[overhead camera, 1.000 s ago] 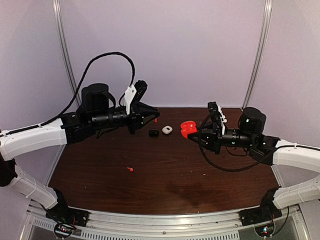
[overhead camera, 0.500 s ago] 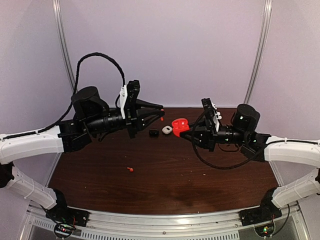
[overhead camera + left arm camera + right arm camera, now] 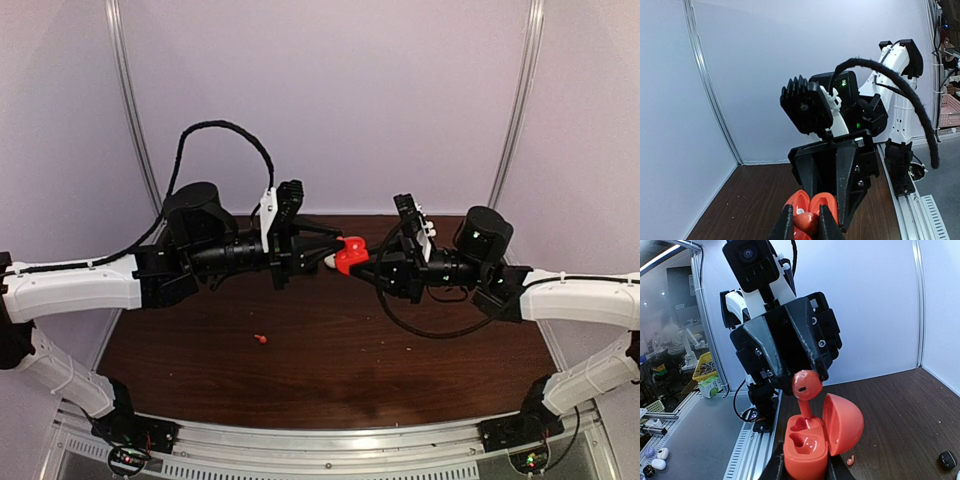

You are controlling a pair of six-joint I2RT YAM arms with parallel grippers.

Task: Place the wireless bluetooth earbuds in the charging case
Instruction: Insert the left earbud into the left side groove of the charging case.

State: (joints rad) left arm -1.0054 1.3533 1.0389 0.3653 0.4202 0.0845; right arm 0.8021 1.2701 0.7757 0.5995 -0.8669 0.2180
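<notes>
Overhead, the red earbud (image 3: 806, 385) pinched by the left tool (image 3: 338, 243) blurs into the open red case (image 3: 350, 256) pinched by the right tool (image 3: 366, 262).

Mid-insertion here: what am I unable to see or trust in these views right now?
- Right wrist view: red earbud stem tip hidden at the red case slot; seating depth unclear.
- Top view: earbud too small, masked by left gripper.
- Left wrist view: case slots cut off at bottom edge, behind its fingers.
</notes>
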